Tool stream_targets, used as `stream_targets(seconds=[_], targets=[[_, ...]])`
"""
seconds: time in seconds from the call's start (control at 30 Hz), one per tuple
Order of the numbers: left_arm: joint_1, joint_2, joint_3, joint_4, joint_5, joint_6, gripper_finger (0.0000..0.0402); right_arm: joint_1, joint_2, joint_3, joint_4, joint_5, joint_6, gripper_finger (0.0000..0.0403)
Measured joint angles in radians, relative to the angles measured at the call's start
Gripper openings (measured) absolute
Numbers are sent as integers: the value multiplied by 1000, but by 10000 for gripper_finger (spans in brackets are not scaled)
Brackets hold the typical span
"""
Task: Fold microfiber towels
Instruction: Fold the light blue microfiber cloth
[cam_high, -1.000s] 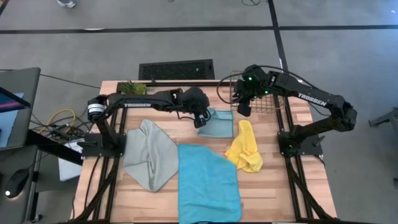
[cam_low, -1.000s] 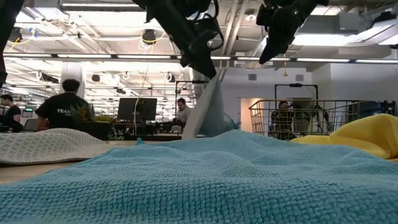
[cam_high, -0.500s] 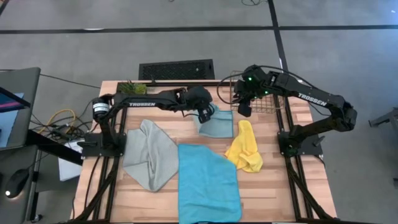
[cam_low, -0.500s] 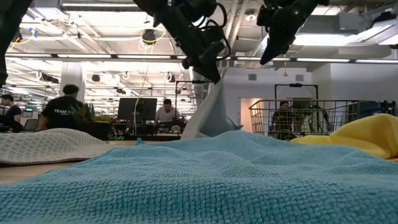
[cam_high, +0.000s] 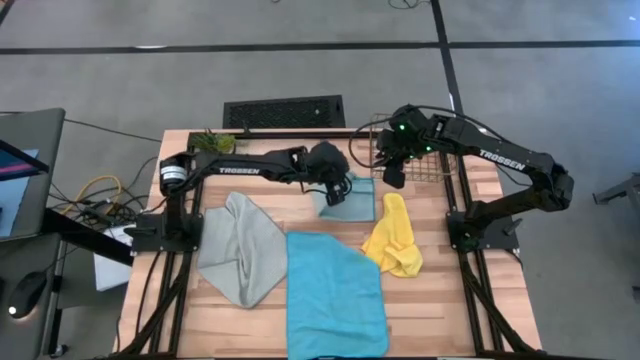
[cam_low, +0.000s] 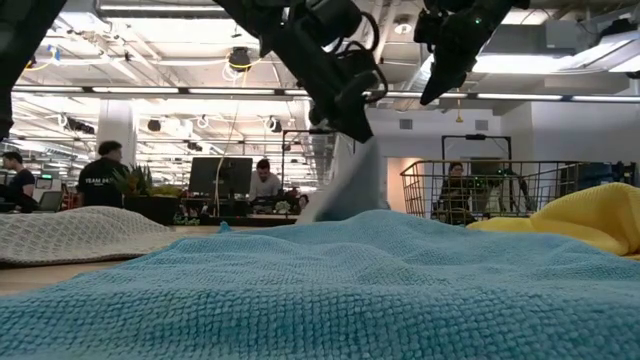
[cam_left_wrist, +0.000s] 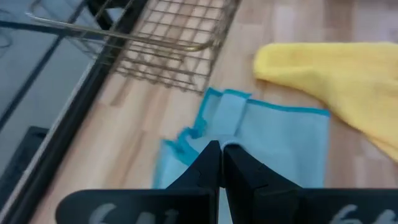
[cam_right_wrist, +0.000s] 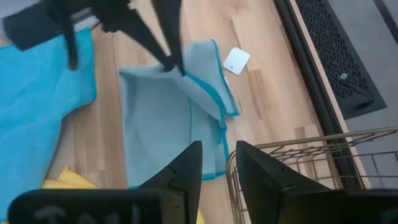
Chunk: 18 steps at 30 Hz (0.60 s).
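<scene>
Wooden slat table (cam_high: 270, 195): the left claw (cam_high: 341, 187) pinches a lifted edge of the pale blue microfiber towel (cam_high: 352, 203) to fold it over; right claw (cam_high: 392, 175) hovers half-open beside.

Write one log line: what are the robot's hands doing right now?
left hand: shut on pale blue towel, edge lifted | right hand: part open, empty, above wire basket
</scene>
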<state>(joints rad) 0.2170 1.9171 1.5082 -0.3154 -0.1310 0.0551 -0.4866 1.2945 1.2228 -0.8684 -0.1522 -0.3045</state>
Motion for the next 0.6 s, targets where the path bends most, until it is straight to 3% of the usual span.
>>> stream_targets(seconds=[0.6], targets=[[-29,58,1,95,39,-55,0,0,0,0,-26,0,-2,122]])
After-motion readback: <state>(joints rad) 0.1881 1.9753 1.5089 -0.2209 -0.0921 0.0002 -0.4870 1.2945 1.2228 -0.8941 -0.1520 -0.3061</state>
